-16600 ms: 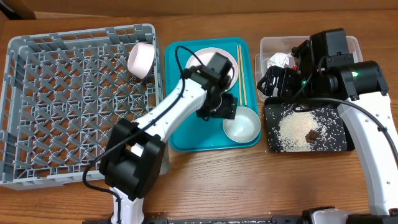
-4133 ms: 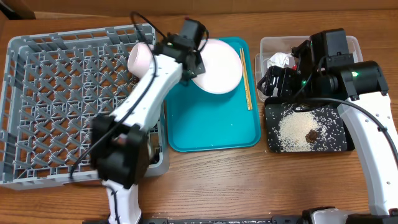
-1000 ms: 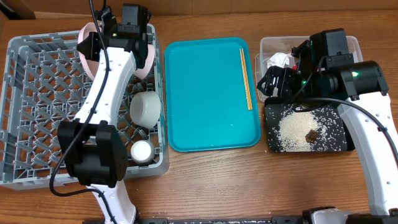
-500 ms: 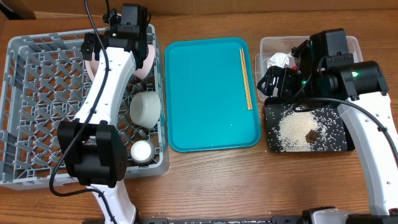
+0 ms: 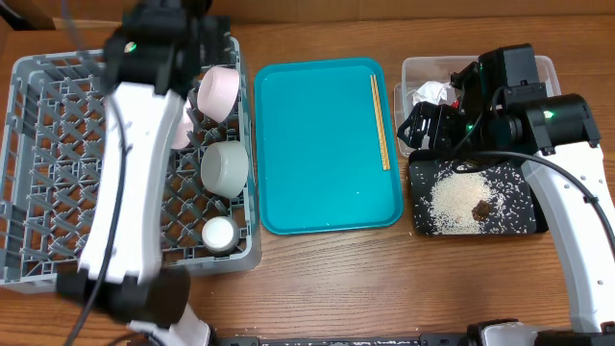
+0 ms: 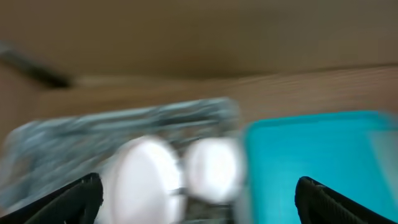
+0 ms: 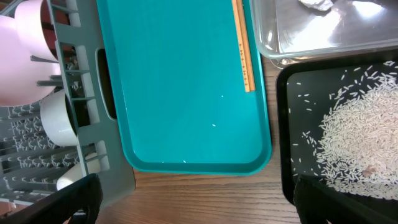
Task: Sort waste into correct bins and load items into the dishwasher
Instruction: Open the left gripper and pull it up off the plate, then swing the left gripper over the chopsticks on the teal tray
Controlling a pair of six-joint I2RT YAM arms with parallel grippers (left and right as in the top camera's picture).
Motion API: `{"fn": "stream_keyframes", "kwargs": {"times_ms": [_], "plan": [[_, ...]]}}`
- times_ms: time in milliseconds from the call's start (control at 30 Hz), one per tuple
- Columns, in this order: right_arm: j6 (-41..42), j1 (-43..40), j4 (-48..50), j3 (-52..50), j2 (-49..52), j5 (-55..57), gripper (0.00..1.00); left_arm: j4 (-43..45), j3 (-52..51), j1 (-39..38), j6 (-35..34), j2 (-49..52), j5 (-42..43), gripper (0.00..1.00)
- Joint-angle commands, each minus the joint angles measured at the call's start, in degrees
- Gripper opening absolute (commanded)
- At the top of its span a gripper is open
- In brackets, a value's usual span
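Left gripper [image 6: 199, 198]: fingers wide apart, nothing between them. The wrist view is smeared. Just ahead of the tips are two pale round dishes [image 6: 144, 173] in the dish rack [image 6: 124, 118]; I can't tell which is which. Teal tray [image 6: 311, 146] is ahead-right. Overhead puts me above the rack's far side. The pink bowl [image 5: 219, 93], white bowl [image 5: 226, 168] and cup [image 5: 218, 234] line its right wall, none touching the fingers.

Right gripper [image 7: 196, 202]: fingers also wide apart, empty, high over the table [image 7: 199, 190]. Chopsticks [image 7: 242, 46] lie on the teal tray's right side, ahead of the tips and well apart from them. Black tray [image 7: 292, 124] with rice [image 7: 354, 146] and brown lump [image 5: 480, 206] is ahead-right. Clear tub [image 7: 311, 40] holding the tissue [image 5: 430, 93] is beyond it.
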Motion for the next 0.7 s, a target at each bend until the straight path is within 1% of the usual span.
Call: {"fn": "stream_keyframes", "kwargs": {"times_ms": [0, 33, 67, 100, 167, 200, 333, 433, 600, 667], "plan": [[-0.4, 0.0, 0.1, 0.8, -0.3, 0.2, 1.00, -0.4, 0.7, -1.0, -1.1, -1.4, 32.7, 1.00], [-0.4, 0.0, 0.1, 0.8, -0.3, 0.2, 1.00, -0.3, 0.3, -1.1, -1.2, -1.0, 37.4, 1.00], [-0.4, 0.0, 0.1, 0.8, -0.3, 0.2, 1.00, -0.2, 0.0, -1.2, -1.9, -0.5, 39.4, 1.00], [-0.4, 0.0, 0.1, 0.8, -0.3, 0.2, 1.00, -0.2, -0.2, -1.7, -6.6, 0.3, 38.7, 1.00], [-0.4, 0.0, 0.1, 0.8, -0.3, 0.2, 1.00, -1.0, -0.5, -3.5, -16.8, 2.3, 32.6, 1.00], [-0.4, 0.0, 0.1, 0.8, -0.3, 0.2, 1.00, -1.3, -0.5, -5.1, -20.2, 3.9, 29.0, 1.00], [-0.4, 0.0, 0.1, 0.8, -0.3, 0.2, 1.00, 0.0, -0.5, -11.7, -23.6, 10.1, 19.5, 1.00], [-0.4, 0.0, 0.1, 0.8, -0.3, 0.2, 1.00, 1.3, -0.5, -15.0, -27.0, 14.3, 14.3, 1.00], [-0.4, 0.0, 0.1, 0.8, -0.3, 0.2, 1.00, 5.9, -0.5, -17.4, -30.1, 21.3, 14.4, 1.00], [-0.4, 0.0, 0.1, 0.8, -0.3, 0.2, 1.00, 8.1, -0.5, -17.7, -30.9, 24.9, 16.2, 1.00]]}}
